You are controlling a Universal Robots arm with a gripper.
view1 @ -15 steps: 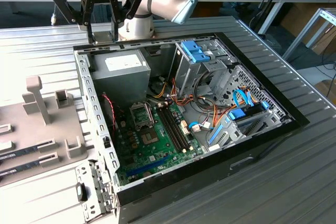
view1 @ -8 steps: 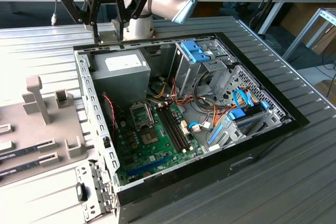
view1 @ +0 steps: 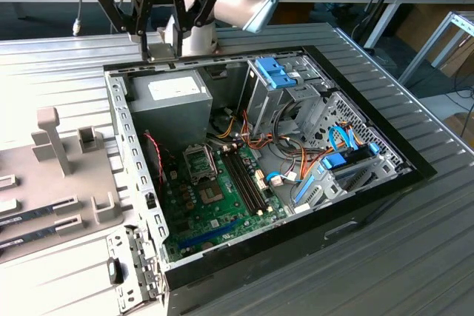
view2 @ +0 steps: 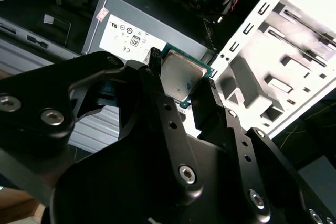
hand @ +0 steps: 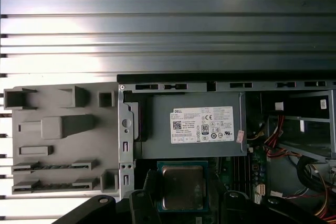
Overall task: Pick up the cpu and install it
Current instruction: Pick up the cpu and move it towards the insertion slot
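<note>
Pinching the cpu [view2: 181, 77] by two opposite edges, the gripper [view1: 160, 48] hangs above the corner of the open computer case [view1: 135, 175] where the power supply [view1: 167, 100] sits. In both wrist views the chip's silvery top faces the camera, with its green rim showing between the dark fingers [hand: 148, 195]. The chip is clear of everything beneath it.

The step in hand looks like the carry to the CPU socket [view1: 200, 162], which lies on the motherboard [view1: 215, 209], well apart from the gripper and deeper inside the case. To do it well, I judge, the chip should stay flat and square to the socket frame, since a tilted chip could land on one corner. The grip is only on the thin edges, so any knock against the case wall could twist it. The red-and-black cable [view1: 154, 155] beside the socket should be avoided too.

The case holds the power supply, the motherboard with its memory slots [view1: 244, 175], a drive cage with a blue latch [view1: 272, 73], and bundled orange and blue cables. The socket looks unoccupied; whether its retaining frame is raised I cannot tell. Beside the case, a grey fixture tray [hand: 58, 129] has several pockets, and what its long slots hold is unclear.
</note>
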